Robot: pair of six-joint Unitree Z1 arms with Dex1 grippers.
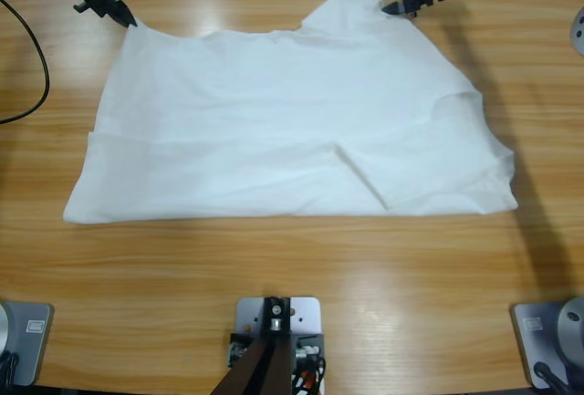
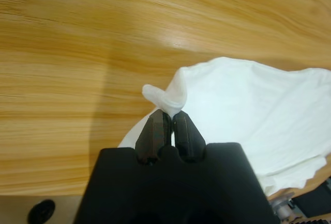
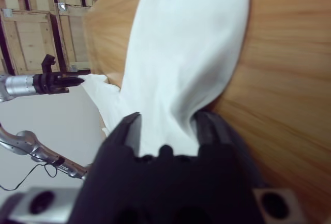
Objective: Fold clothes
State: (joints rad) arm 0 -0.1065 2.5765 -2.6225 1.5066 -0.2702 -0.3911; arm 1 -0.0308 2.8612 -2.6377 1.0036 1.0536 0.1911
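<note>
The clothes are one white T-shirt (image 1: pixel 292 130) lying spread and partly folded across the wooden table (image 1: pixel 292 267). At its far left corner my left gripper (image 1: pixel 128 19) is shut on a small tip of the fabric; in the left wrist view that tip pokes out past the closed left gripper (image 2: pixel 168 114), with the rest of the shirt (image 2: pixel 248 105) to the right. My right gripper (image 1: pixel 387 1) is at the shirt's far right corner. In the right wrist view the right gripper (image 3: pixel 168 123) stands open, with the shirt (image 3: pixel 191 43) running between its spread jaws.
A black cable (image 1: pixel 32 57) curves over the table's left end. In the right wrist view the left arm's gripper (image 3: pixel 57 81) shows at the left, holding the cloth corner, with wooden crates (image 3: pixel 31 32) behind it. Bare table runs along the near side.
</note>
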